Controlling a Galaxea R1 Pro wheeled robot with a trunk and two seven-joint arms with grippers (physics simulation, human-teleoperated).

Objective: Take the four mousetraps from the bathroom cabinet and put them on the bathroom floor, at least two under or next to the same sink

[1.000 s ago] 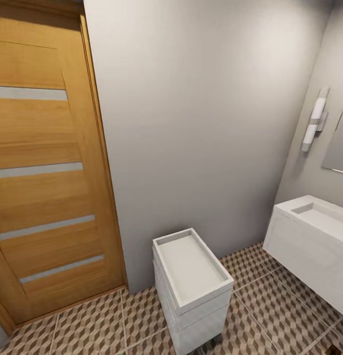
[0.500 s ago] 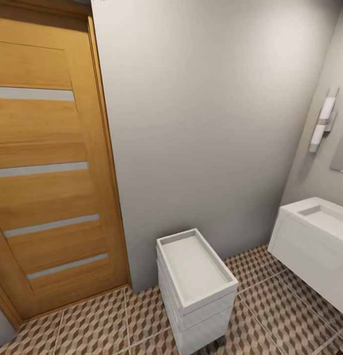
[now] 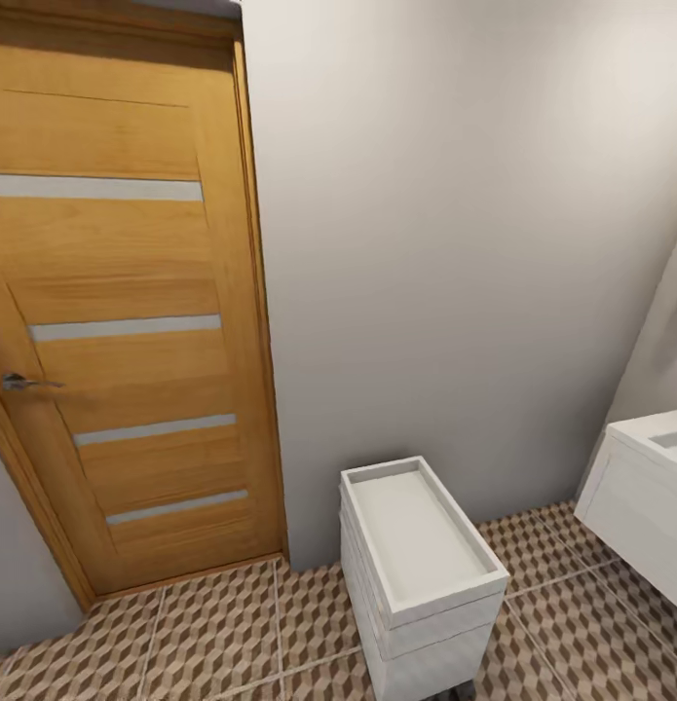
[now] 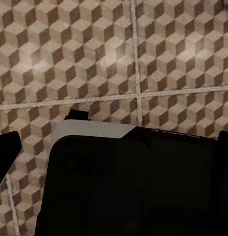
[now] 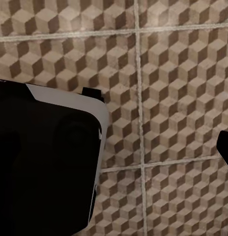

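i am looking at the bathroom floor (image 3: 221, 633) by a white unit (image 3: 421, 574). no traps are down. i cannot tell my grippers' state.

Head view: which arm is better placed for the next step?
Neither clearly: both wrist views look down on the bathroom floor alike; the head view faces a wooden door, white unit and sink. Driving probably comes first.
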